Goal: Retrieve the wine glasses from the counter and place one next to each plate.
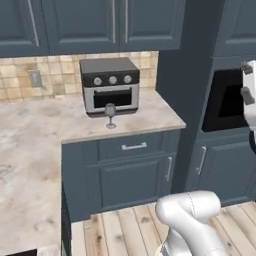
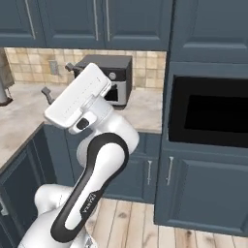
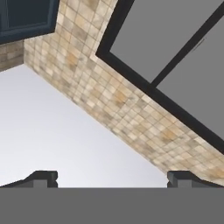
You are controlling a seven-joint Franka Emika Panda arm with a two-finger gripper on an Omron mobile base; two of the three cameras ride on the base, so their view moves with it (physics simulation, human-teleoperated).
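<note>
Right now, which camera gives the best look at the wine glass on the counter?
The left base view: the wine glass stands whole and unblocked in front of the toaster oven. In the right base view the arm covers that stretch of counter. The hand view looks at tiled wall instead.

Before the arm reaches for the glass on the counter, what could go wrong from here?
1. The wine glass stands directly in front of the toaster oven; a sideways approach could hit the oven or tip the thin-stemmed glass.
2. It stands close to the counter front edge, so a push may send it to the floor.
3. The open hand points at the tiled wall, so a large swing is probably needed.
</note>
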